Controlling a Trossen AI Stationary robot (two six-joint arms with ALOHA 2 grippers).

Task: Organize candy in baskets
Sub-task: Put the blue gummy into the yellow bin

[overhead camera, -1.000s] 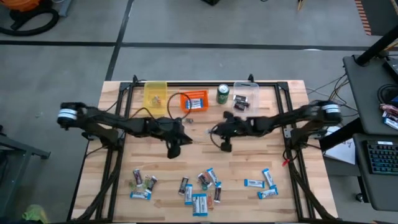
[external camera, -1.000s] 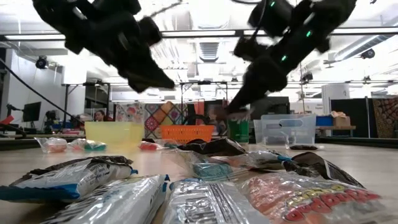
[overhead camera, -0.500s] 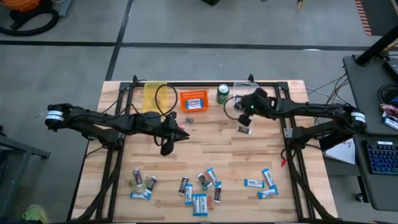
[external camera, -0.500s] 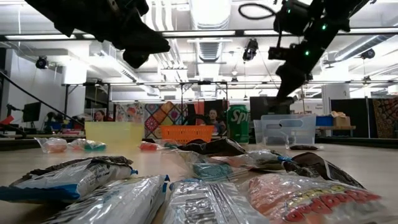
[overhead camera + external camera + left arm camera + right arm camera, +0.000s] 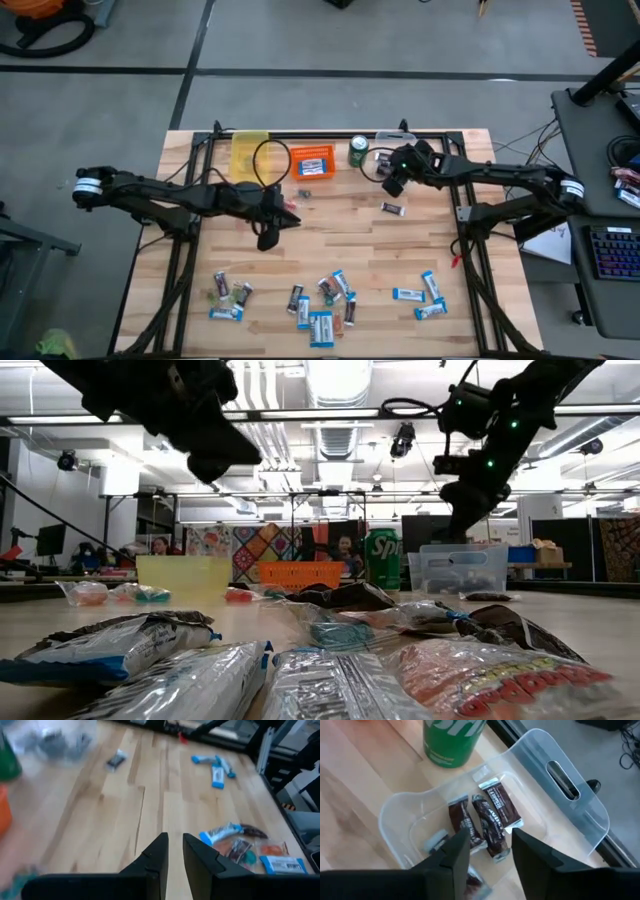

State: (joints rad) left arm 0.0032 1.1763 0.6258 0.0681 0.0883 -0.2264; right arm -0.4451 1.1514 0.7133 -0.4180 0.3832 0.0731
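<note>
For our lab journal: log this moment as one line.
right claw: open, over clear bin | left claw: empty, mid-table | dark bars: in bin

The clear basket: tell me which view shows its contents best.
The right wrist view: it looks straight down into the clear basket, showing dark brown mini bars on its floor. The high view shows the basket mostly hidden under the right claw. The low view shows only its side wall. The left wrist view blurs it.
</note>
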